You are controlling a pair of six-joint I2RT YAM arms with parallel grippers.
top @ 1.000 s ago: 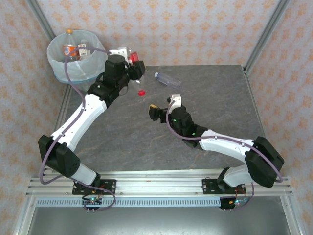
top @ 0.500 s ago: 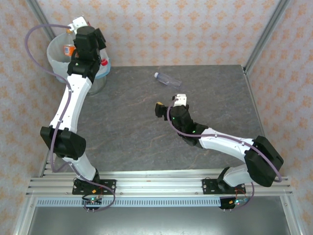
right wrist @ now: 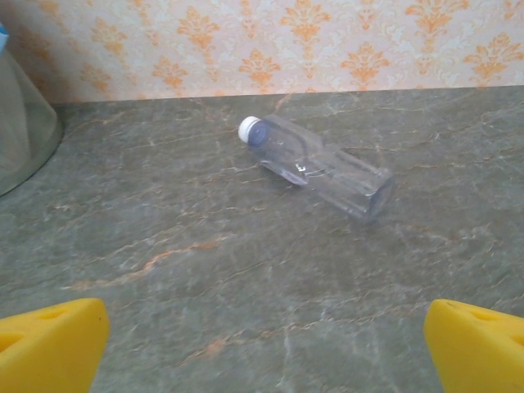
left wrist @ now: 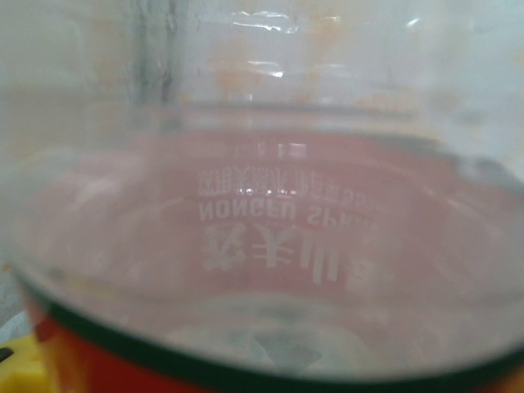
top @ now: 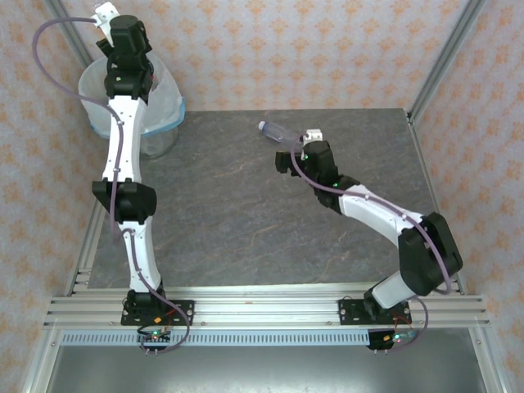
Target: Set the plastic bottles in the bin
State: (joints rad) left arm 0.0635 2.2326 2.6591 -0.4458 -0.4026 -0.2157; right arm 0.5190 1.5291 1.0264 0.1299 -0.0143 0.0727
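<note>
Red label (left wrist: 270, 246) — "NONGFU SPR…" — against left hand (top: 124, 57), grip unclear; right hand (right wrist: 262, 348) spread wide near clear bottle (right wrist: 315, 164).

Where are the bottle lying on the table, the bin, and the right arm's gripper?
bottle (right wrist: 319, 168): right wrist view, middle of its clear body.
bin (top: 168, 106): top external view, bag-lined right wall.
right gripper (right wrist: 264, 327): right wrist view, midway between its yellow fingertips.
</note>
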